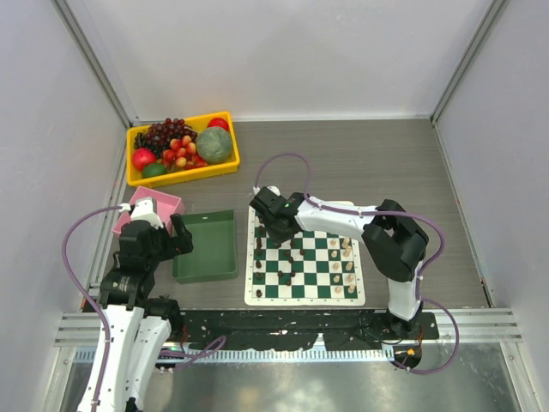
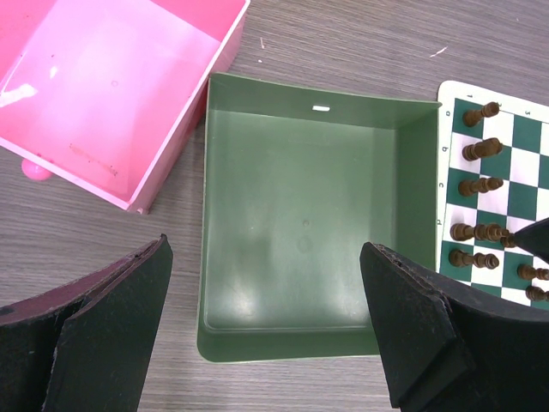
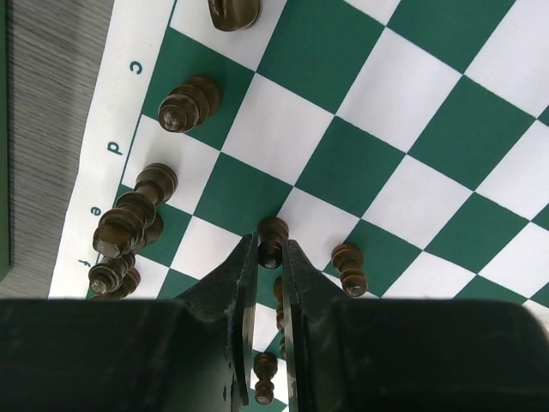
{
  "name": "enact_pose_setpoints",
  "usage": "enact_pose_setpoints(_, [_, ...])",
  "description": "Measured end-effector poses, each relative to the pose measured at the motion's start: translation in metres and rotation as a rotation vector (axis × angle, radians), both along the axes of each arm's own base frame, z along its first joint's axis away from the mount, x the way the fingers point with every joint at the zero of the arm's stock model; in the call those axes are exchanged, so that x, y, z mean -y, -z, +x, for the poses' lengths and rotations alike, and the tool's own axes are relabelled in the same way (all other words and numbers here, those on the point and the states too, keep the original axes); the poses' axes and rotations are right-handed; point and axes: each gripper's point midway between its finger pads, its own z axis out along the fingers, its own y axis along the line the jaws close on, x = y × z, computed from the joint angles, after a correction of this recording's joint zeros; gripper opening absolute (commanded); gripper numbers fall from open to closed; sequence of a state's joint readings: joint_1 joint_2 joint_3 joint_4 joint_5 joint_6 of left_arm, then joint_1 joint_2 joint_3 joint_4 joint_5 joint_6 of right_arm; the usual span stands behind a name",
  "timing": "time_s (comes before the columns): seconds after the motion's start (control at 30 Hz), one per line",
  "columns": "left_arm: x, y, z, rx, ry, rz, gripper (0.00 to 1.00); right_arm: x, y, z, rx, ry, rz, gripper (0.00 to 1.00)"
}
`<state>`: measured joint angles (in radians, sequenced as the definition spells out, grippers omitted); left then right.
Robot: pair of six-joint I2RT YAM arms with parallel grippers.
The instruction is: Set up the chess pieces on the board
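Now: yellow bin holds fruit; green tray just beside board.

The tray lies left of the board bearing chess pieces.

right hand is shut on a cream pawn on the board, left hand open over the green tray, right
The pawn is dark brown, not cream; the right wrist view shows it gripped by the right hand. The rest holds.
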<state>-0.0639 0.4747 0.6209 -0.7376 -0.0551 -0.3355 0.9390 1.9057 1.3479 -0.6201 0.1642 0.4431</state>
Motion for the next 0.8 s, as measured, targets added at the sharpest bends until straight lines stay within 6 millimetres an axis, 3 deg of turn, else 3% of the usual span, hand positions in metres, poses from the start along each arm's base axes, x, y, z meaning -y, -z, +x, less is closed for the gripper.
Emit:
enact_pose_setpoints(0.2, [0.000,0.001,0.000,-0.006,0.000,0.000,0.99,0.006,-0.006,0.016,0.023,0.030,0.002,0.17])
enact_pose_setpoints(0.5, [0.000,0.002,0.000,-0.008,0.000,0.000,0.99,-0.005,-0.049,0.076,0.134,0.100,0.095,0.18])
enact_pose_setpoints(0.63, [0.000,0.002,0.000,-0.009,0.000,0.000,0.99,-0.011,-0.044,0.095,0.146,0.114,0.097,0.18])
enact_pose_setpoints(0.8, [0.000,0.002,0.000,-0.009,0.001,0.001,0.99,-0.014,-0.024,0.102,0.125,0.112,0.068,0.18])
